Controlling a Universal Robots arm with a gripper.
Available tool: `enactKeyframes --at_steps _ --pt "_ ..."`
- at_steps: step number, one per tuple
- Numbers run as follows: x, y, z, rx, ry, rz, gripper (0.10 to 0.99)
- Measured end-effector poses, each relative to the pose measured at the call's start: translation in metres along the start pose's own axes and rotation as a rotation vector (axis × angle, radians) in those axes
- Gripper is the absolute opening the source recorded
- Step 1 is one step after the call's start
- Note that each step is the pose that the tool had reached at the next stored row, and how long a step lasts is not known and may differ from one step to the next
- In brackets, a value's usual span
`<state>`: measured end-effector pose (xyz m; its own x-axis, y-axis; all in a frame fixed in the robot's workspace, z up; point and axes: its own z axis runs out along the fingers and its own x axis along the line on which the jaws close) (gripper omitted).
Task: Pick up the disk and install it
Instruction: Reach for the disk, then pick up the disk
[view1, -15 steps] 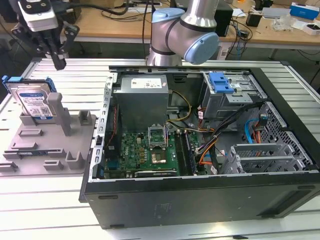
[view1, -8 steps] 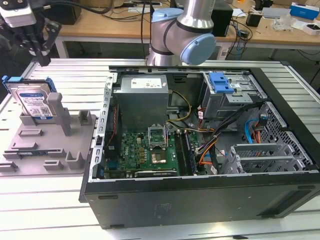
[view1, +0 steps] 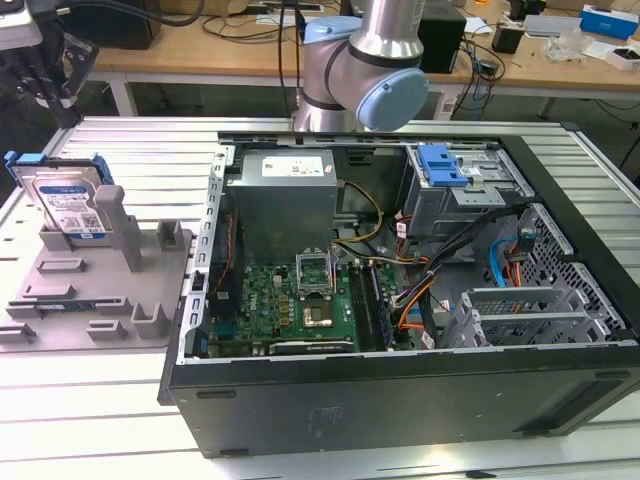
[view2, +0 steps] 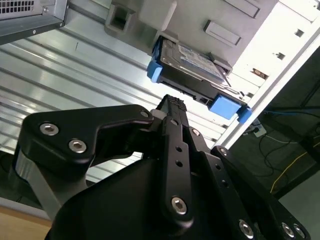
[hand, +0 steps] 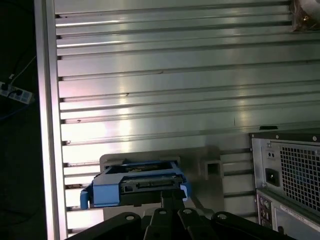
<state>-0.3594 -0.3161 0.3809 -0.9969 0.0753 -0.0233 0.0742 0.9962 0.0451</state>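
Status: my jaws (hand: 171, 196), black jointed metal linkages tipped with ribbed pads, appear closed tip to tip, and they hold nothing. The disk (hand: 135, 185), a flat rectangular silver hard drive in a bright blue plastic carrier, lies straight ahead of the jaw tips in both wrist views, near them but apart, with no contact. It stands on edge in a matte grey moulded plastic fixture (view1: 100, 270), leaning slightly back against an upright post, long axis roughly vertical. In the first wrist view its connector end faces me, and the width of that end seems to run parallel to the line along which my jaws close. In the exterior view the disk (view1: 68, 205) sits at the exterior view's left on the ribbed aluminium table (view1: 120, 150), white-and-blue label outward. Beside the fixture lies the open black computer tower case (view1: 400, 400), lid off, exposing a green circuit board (view1: 300, 300) and a silver power supply box (view1: 285, 195). The disk is not yet lifted. My grey-and-blue arm (view1: 365, 60) stands behind the case.
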Motion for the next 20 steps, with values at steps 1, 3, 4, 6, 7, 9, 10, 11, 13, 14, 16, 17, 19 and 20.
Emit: enactKeyframes --at_steps 1,3,4,6,7,9,10,11,13,14,16,17,19,20 --pt "0.0000 0.0000 0.0000 0.000 0.0000 0.000 0.106" --pt "0.0001 0.0000 0.0000 0.000 0.0001 0.000 0.106" --pt "0.0002 0.0000 0.0000 0.000 0.0000 0.000 0.106" --pt "0.0003 0.0000 0.0000 0.000 0.0000 0.000 0.106" --pt "0.0004 0.0000 0.0000 0.000 0.0000 0.000 0.106" --pt "0.0005 0.0000 -0.0001 0.000 0.0001 0.000 0.106" --pt "0.0005 0.0000 0.0000 0.000 0.0000 0.000 0.106" --pt "0.0005 0.0000 0.0000 0.000 0.0001 0.000 0.106" --pt "0.0007 0.0002 -0.0001 0.000 0.0002 -0.002 0.106" --pt "0.0007 0.0005 -0.0001 0.000 0.0004 -0.006 0.106" --pt "0.0005 0.0005 0.0006 -0.003 0.0053 -0.115 0.106" --pt "0.0006 0.0005 0.0008 -0.003 0.0067 -0.140 0.106" --pt "0.0006 0.0004 0.0014 -0.004 0.0089 -0.184 0.106" --pt "0.0006 0.0004 0.0015 -0.005 0.0097 -0.202 0.106"
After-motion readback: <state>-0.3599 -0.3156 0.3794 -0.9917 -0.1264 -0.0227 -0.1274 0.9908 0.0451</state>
